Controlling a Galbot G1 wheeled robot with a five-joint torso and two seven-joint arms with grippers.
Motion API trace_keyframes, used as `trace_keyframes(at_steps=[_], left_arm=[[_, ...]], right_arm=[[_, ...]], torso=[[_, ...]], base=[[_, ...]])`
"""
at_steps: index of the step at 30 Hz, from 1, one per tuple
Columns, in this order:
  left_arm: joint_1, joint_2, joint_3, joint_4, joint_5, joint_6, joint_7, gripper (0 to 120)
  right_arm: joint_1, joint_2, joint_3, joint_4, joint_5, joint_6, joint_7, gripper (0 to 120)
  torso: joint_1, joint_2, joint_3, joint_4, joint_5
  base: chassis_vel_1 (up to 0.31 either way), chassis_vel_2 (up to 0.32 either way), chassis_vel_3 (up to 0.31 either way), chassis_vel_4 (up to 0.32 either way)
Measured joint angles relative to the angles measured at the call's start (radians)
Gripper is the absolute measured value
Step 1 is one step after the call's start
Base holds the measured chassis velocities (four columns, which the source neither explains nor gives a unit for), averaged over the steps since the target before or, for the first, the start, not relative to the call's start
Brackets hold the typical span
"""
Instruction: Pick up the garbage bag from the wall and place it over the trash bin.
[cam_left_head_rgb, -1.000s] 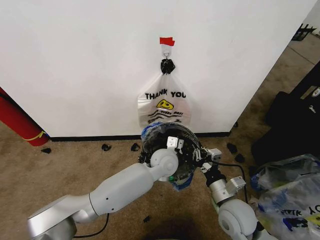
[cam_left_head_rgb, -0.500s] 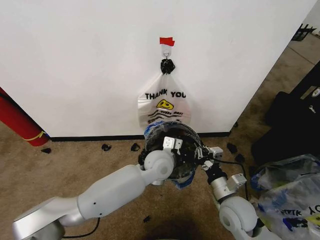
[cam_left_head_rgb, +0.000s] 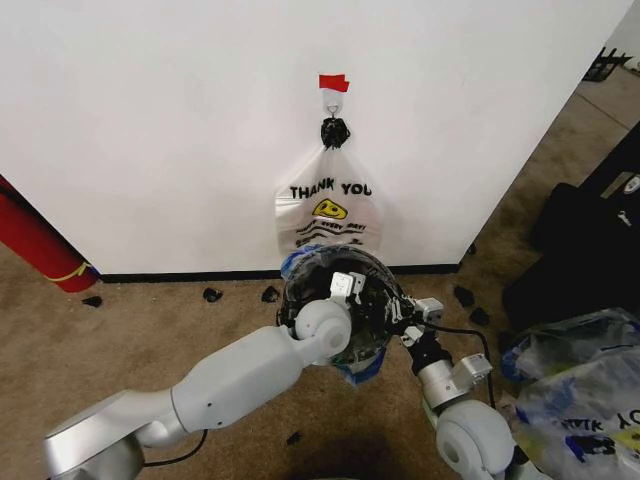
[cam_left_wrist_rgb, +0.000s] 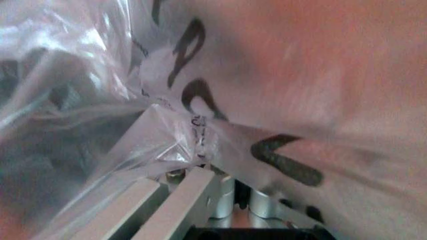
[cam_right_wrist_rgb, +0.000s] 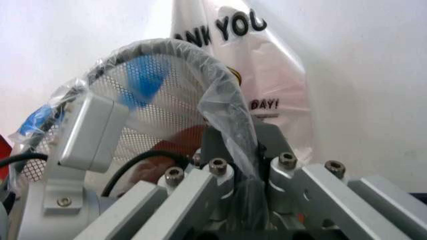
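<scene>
The black wire-mesh trash bin (cam_left_head_rgb: 372, 276) stands on the carpet at the foot of the white wall (cam_left_head_rgb: 150, 120). The clear garbage bag (cam_left_head_rgb: 361, 366) with blue patches is draped over its rim. My left gripper (cam_left_head_rgb: 345, 284) is down inside the bin, shut on a fold of the crinkly film (cam_left_wrist_rgb: 167, 135). My right gripper (cam_left_head_rgb: 402, 312) is at the bin's right rim. In the right wrist view, this gripper (cam_right_wrist_rgb: 243, 185) pinches the bag's edge (cam_right_wrist_rgb: 230, 110) against the mesh (cam_right_wrist_rgb: 167, 95).
A whitish "THANK YOU" bag (cam_left_head_rgb: 330, 215) hangs on the hook (cam_left_head_rgb: 333, 103) under the red tape, just behind the bin. A red cylinder (cam_left_head_rgb: 35, 245) leans at the far left. Filled plastic bags (cam_left_head_rgb: 575, 390) and a black case (cam_left_head_rgb: 590, 240) crowd the right. Small black bits (cam_left_head_rgb: 212, 294) lie along the baseboard.
My left arm rose slightly and shifted a little sideways. My right gripper stayed at the bin's rim and my left inside the bin, with the bag in them.
</scene>
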Motion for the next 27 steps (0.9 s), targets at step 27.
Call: trace_keyframes(at_steps=[27], left_arm=[[0.062, 0.293, -0.1, -0.439, -0.166, 0.015, 0.124, 1]], right_arm=[[0.048, 0.038, 0.005, -0.132, 0.033, 0.01, 0.002, 1]], torso=[[0.0, 0.0, 0.0, -0.0001, -0.0002]], base=[[0.0, 0.0, 0.0, 0.0]])
